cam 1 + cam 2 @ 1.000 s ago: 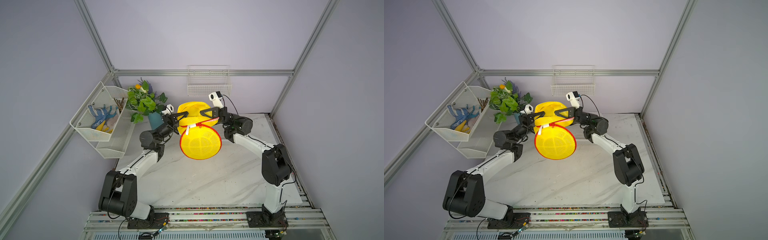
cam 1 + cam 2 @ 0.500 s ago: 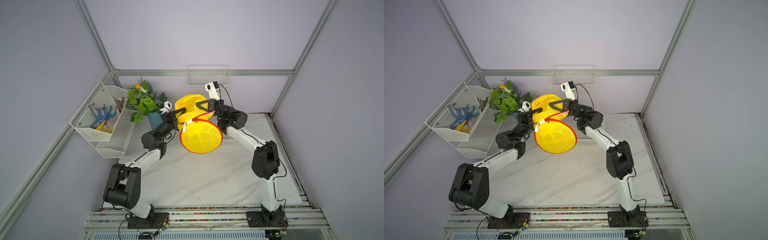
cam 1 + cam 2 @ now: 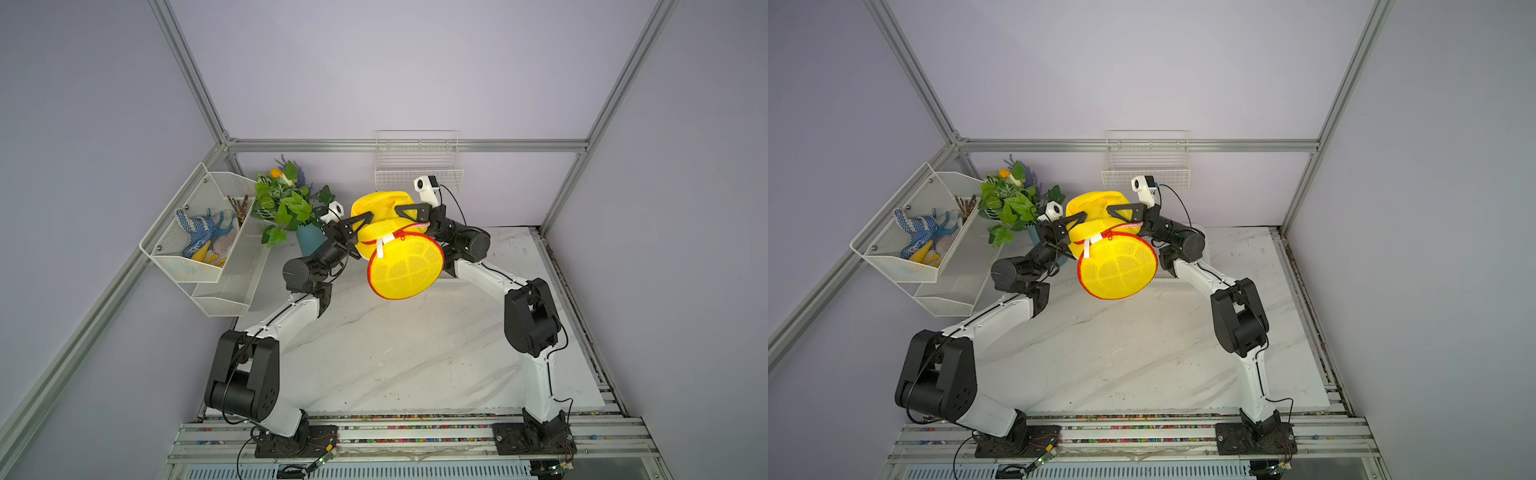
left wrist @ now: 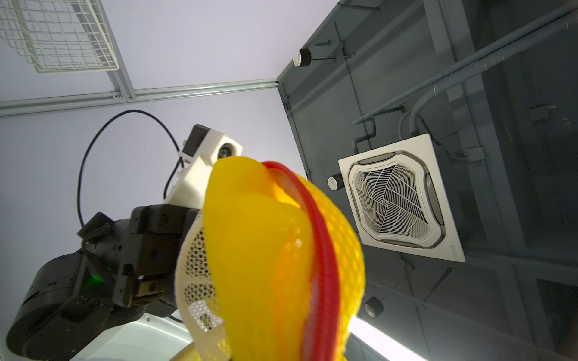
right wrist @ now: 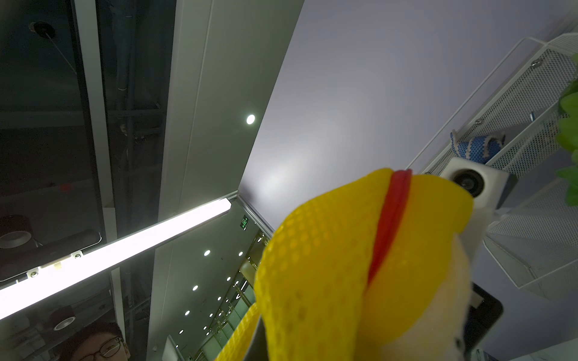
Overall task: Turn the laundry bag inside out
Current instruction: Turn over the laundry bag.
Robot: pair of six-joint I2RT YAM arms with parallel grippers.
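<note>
Laundry bag point(image 4: 266, 250) blurred, cropped in wrist views

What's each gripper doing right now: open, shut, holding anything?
Left gripper: shut on the yellow mesh laundry bag, which is held above the table.
Right gripper: shut on the same laundry bag, on its opposite side.

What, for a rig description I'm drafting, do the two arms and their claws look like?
Both the left arm and right arm have white link shells between bulky black joint housings, with thin black cables. The left claw and right claw are black, built as hollow triangular frames. Each wrist carries a small white camera housing.
</note>
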